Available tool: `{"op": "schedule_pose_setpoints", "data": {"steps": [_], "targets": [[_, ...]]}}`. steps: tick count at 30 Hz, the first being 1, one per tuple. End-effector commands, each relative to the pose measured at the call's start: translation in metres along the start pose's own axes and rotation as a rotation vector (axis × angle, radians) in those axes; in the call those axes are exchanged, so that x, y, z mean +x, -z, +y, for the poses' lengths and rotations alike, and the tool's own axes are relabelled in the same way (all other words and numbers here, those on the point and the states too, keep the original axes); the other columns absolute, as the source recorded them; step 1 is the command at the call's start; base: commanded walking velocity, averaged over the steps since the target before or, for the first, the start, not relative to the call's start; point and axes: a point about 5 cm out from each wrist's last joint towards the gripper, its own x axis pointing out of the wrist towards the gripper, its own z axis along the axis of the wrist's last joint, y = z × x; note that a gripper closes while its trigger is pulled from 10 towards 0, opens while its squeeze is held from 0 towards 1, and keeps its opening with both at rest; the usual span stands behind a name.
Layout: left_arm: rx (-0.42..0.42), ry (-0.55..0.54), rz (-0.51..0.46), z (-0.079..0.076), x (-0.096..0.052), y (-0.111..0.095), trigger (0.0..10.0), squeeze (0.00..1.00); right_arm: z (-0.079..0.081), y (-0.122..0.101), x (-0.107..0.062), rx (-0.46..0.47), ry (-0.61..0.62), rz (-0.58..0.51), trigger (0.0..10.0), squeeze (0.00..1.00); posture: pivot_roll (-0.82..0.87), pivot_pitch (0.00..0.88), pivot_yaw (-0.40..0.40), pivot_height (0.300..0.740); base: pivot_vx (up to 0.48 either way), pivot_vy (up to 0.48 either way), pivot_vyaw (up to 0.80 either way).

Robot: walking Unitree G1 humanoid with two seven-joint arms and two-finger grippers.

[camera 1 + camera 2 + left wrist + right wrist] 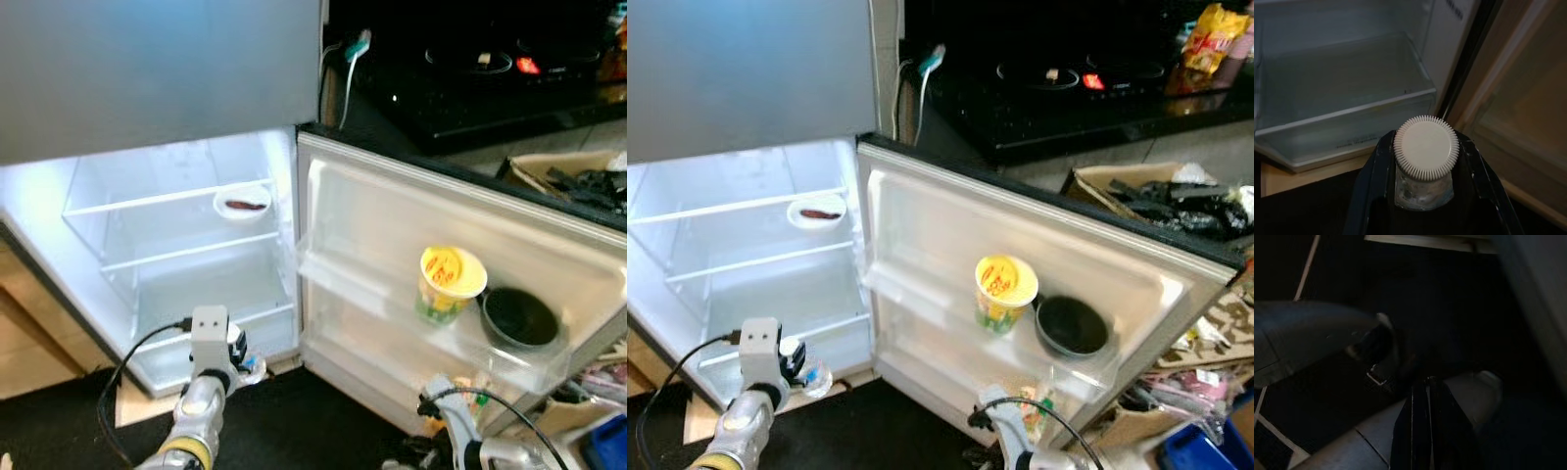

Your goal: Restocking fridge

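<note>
The fridge [147, 88] stands open, its lit inside showing glass shelves [157, 201] and a clear drawer [1342, 122] at the bottom. Its door [549, 255] is swung wide to the robot's right. In the door shelf [529, 367] a yellow-lidded cup [451, 282] stands upright, and just beside it, on its right, is a dark round bowl [519, 318]. On the second glass shelf down inside, near the right wall, lies a small white dish [243, 204] with something brown on it. Behind the door is a black stove top [470, 78].

The left gripper [1425, 161] is low in front of the fridge, near the bottom drawer. Its two black fingers [1374, 191] are clenched on a small clear bottle [1425, 188] with a ribbed white cap [1426, 148]; the bottle is outside the fridge, above the dark floor [284, 421].

The right gripper [1422, 431] hangs low below the door, in deep shade. Its fingers lie tight together, with nothing between them.
</note>
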Motion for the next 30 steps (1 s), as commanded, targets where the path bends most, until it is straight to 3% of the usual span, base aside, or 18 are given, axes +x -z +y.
{"op": "schedule_pose_setpoints", "data": {"steps": [1,10,15,24,30], "targets": [[0.001,0.005,-0.021,0.000,0.001,-0.004,10.0,0.00,0.000,-0.006,0.001,-0.017,-0.015,-0.019,10.0,0.00,-0.07,0.000,-0.003,0.620,0.000,0.000,0.00],[-0.022,0.038,-0.064,-0.007,0.007,-0.015,10.0,0.00,-0.004,-0.025,0.000,-0.014,-0.029,-0.107,10.0,0.00,-0.07,0.000,-0.003,0.620,0.000,0.000,0.00],[-0.043,0.081,-0.134,-0.012,0.013,-0.032,10.0,0.00,-0.003,-0.041,0.001,-0.037,-0.090,-0.175,10.0,0.00,-0.07,0.000,-0.005,0.620,0.000,0.000,0.00],[-0.048,0.098,-0.160,-0.015,0.015,-0.038,10.0,0.00,0.000,-0.049,0.000,-0.016,-0.154,-0.224,10.0,0.00,-0.07,0.000,-0.002,0.596,0.000,0.000,0.00],[-0.081,0.172,-0.201,-0.021,0.017,-0.046,10.0,0.00,-0.002,-0.055,-0.002,-0.002,-0.160,-0.262,10.0,0.00,-0.07,0.000,-0.006,0.581,0.000,0.000,0.00]]}}
